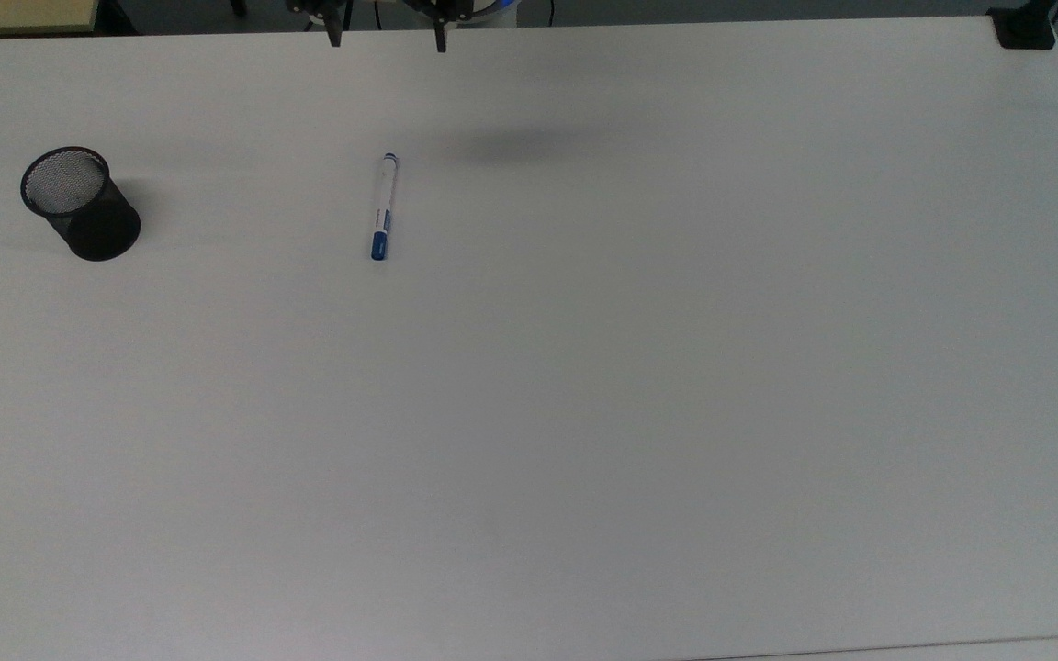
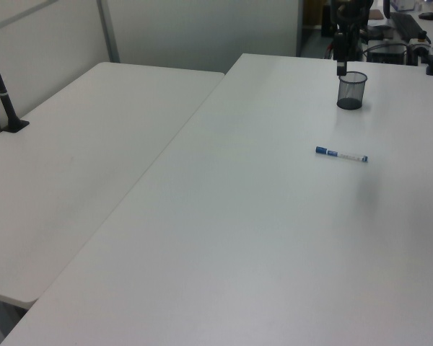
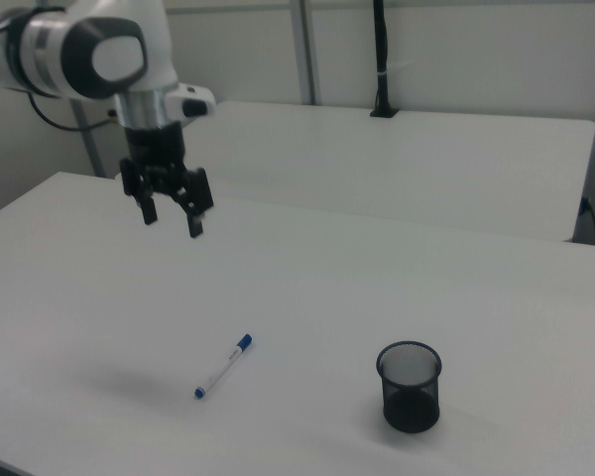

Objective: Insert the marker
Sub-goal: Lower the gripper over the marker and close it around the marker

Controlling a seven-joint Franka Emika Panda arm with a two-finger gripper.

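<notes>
No legible text, brand, number or sign anywhere. A blue label on the slim white-barrelled marker with a blue cap — too small to read. Plain mesh on the black wire cup — no marking.

White arm, black two-finger gripper

Main table: wide, white, matte top, evenly lit; a soft grey shadow patch near its far edge in the top view.
Second table: white, butted against the main table at the left view's left.
Partition wall: pale panels behind both tables, with a grey upright post.
Black pole: upright on a clamp at the second table's far edge.
Corner clamp: black, at the top view's upper right.
</notes>
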